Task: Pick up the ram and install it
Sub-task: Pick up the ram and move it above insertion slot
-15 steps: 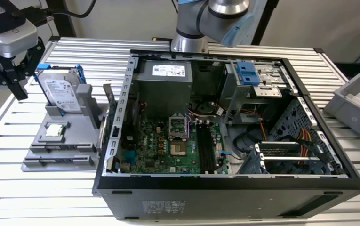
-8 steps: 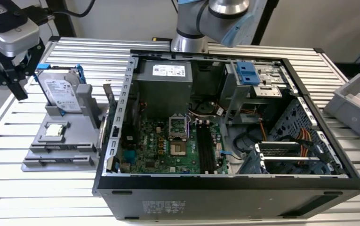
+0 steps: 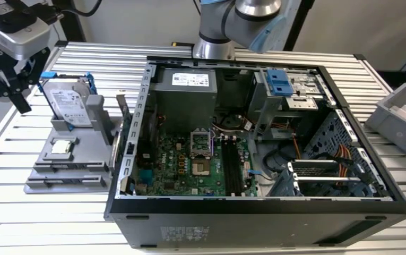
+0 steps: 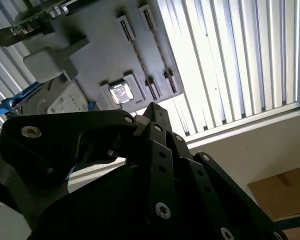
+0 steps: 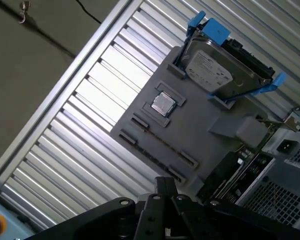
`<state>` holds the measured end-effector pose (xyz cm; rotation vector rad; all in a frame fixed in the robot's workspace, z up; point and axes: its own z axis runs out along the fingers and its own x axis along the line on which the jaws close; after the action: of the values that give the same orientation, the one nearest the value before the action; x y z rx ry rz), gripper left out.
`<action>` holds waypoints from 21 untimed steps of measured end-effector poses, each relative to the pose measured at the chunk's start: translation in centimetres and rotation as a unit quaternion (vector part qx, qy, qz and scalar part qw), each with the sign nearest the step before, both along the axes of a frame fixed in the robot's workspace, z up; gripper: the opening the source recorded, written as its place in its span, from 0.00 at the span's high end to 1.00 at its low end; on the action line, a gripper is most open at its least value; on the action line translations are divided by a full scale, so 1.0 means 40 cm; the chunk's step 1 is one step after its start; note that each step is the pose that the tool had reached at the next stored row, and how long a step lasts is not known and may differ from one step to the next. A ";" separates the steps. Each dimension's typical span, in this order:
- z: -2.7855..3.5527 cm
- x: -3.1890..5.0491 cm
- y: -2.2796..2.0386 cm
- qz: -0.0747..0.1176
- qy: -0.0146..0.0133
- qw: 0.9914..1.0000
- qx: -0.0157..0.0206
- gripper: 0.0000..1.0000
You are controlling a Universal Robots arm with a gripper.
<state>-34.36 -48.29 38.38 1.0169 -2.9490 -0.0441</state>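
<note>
Over the grey fixture tray (image 5: 197,125), at the exterior view's left of the open computer case (image 3: 259,212): found gripper (image 5: 166,186) hanging clear above it. Claw closed and empty. Position of the ram not determinable. Advise: locate the stick first, descend square to its length, grip across the flat faces, keep it parallel to the motherboard's long black slots (image 3: 231,166). Heading and long axis likewise not determinable.

Green motherboard (image 3: 181,170); black case (image 3: 259,218); grey tray (image 3: 65,170); silver, blue-framed hard drive (image 3: 68,103); ribbed silver table (image 3: 47,223).
</note>
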 end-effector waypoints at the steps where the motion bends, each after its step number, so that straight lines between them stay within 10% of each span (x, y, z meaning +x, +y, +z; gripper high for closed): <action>1: 0.000 0.000 0.000 0.006 0.000 1.000 0.000 1.00; 21: 0.000 0.000 0.000 0.089 0.000 0.996 0.000 1.00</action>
<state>-34.36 -48.29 38.39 1.2746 -2.8443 -0.0404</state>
